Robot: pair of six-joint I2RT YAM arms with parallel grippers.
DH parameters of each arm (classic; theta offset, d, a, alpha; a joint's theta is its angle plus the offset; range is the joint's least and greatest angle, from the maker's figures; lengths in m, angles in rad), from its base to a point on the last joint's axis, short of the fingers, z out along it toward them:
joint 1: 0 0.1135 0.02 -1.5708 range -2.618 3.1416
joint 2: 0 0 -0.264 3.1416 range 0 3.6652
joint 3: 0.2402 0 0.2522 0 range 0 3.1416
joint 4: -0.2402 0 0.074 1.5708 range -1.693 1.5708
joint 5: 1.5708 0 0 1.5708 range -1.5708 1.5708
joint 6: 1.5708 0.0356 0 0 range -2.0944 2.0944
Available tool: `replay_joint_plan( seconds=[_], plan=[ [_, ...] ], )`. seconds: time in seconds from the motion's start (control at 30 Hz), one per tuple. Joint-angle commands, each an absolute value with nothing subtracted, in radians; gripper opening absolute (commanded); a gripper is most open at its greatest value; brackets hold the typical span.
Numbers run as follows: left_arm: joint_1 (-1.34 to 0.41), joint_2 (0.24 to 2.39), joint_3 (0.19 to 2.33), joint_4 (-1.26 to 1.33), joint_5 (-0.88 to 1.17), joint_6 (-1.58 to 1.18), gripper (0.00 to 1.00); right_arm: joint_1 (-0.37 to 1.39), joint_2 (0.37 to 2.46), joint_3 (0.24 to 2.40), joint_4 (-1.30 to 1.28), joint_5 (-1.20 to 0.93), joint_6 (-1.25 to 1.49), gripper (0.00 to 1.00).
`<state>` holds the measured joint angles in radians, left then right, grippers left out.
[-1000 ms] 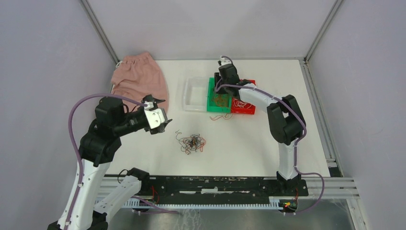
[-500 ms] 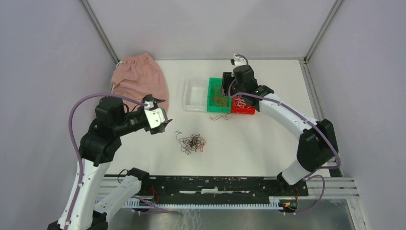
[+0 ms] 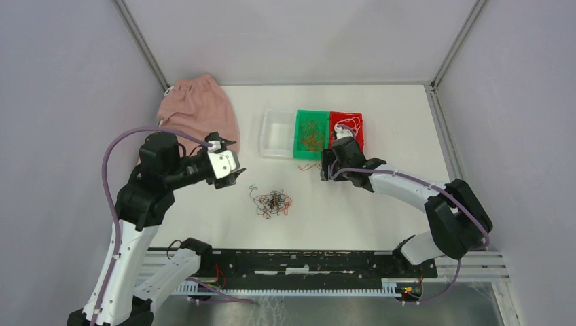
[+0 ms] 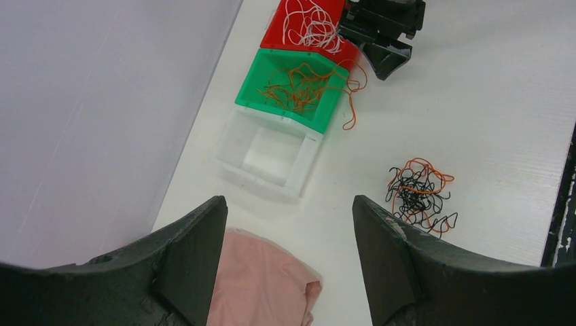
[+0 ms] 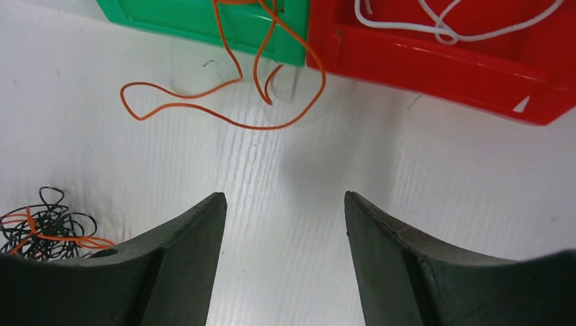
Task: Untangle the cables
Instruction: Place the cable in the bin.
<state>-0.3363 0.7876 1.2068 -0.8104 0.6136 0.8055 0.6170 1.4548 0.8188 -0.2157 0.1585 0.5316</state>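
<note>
Cables (image 3: 272,203) make a black clump threaded with a few orange strands. It sits near the middle of the table (image 3: 401,115), well apart from the bins. More of them are already sorted. Orange strands (image 3: 312,136) fill the green bin (image 4: 280,114), and one orange loop (image 5: 253,126) hangs over its near wall and trails onto the table just in front. White strands (image 4: 309,24) lie in the red bin (image 5: 435,68), which stands touching the green bin's right side. A clear bin (image 3: 268,142) stands against the green bin's left side.

My right pincer (image 5: 283,197) is low over the table, just in front of the place where the green and red bins meet. Its fingers are spread apart with only bare table between them. The orange loop lies just beyond its tips and a little to the left, untouched.

My left pincer (image 4: 286,204) hangs higher over the left side of the table, between the pink cloth (image 3: 200,112) in the far left corner and the clump. Its fingers are also spread wide and grip nothing.
</note>
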Motion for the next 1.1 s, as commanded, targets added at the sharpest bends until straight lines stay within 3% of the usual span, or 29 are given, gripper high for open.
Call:
replay_joint_plan(
  seconds=[0.0, 0.17, 0.37, 0.67, 0.87, 1.07],
  plan=[
    [-0.34, 0.78, 1.229, -0.793, 0.643, 0.772, 0.76, 0.619, 1.515, 0.849, -0.035, 0.152, 0.54, 0.71],
    [-0.34, 0.772, 1.224, -0.793, 0.637, 0.769, 0.76, 0.609, 1.618, 0.858, 0.107, 0.153, 0.574, 0.7],
    [-0.34, 0.773, 1.232, -0.792, 0.631, 0.769, 0.76, 0.581, 1.706, 0.843, 0.229, 0.148, 0.705, 0.62],
    [-0.339, 0.775, 1.231, -0.798, 0.631, 0.772, 0.76, 0.577, 1.704, 0.838, 0.365, 0.088, 0.718, 0.37],
    [-0.34, 0.781, 1.236, -0.798, 0.634, 0.771, 0.76, 0.578, 1.655, 0.89, 0.287, 0.069, 0.673, 0.12],
    [-0.34, 0.784, 1.244, -0.798, 0.636, 0.769, 0.76, 0.577, 1.638, 0.984, 0.174, 0.081, 0.629, 0.03]
  ],
)
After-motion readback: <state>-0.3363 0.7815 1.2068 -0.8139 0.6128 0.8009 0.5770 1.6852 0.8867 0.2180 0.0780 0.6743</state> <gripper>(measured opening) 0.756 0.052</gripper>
